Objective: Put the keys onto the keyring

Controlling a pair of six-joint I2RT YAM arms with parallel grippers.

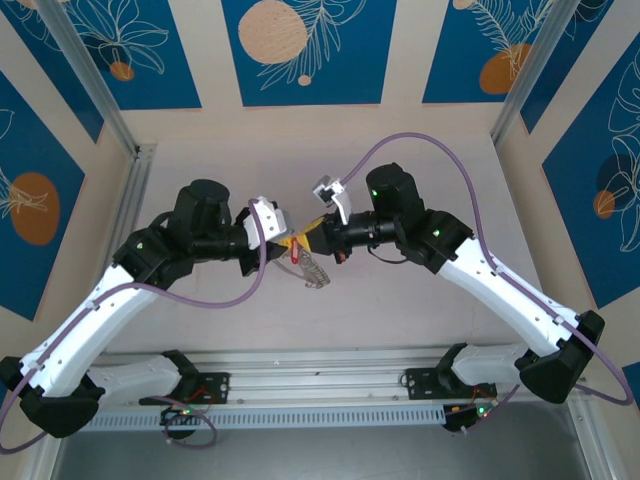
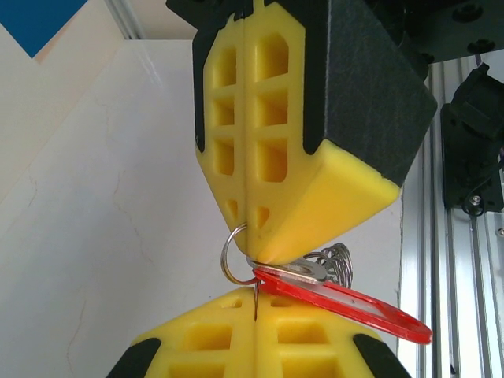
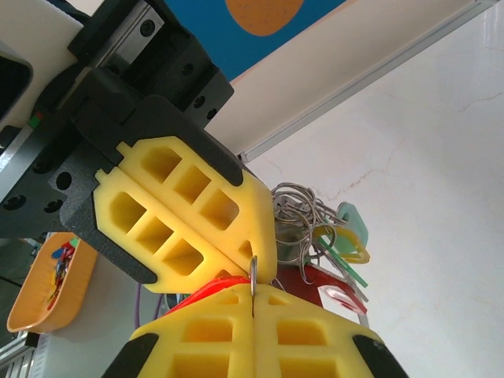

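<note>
- The left pincer (image 1: pixel 289 242) and the right pincer (image 1: pixel 316 230) meet tip to tip in the air, above the white surface (image 1: pixel 400 310).
- The left pincer is squeezed tight on a thin wire (image 2: pixel 256 293).
- The right pincer is squeezed tight on a small ring (image 2: pixel 230 253).
- The red key (image 2: pixel 346 309) hangs right by the tips.
- The green key (image 3: pixel 352 224) and yellow key (image 3: pixel 340 246) hang just beside it.
- The keyring (image 3: pixel 293 206) is a bunch of silver loops touching the keys.
- An orange tray (image 3: pixel 43 291) sits off to one side.
</note>
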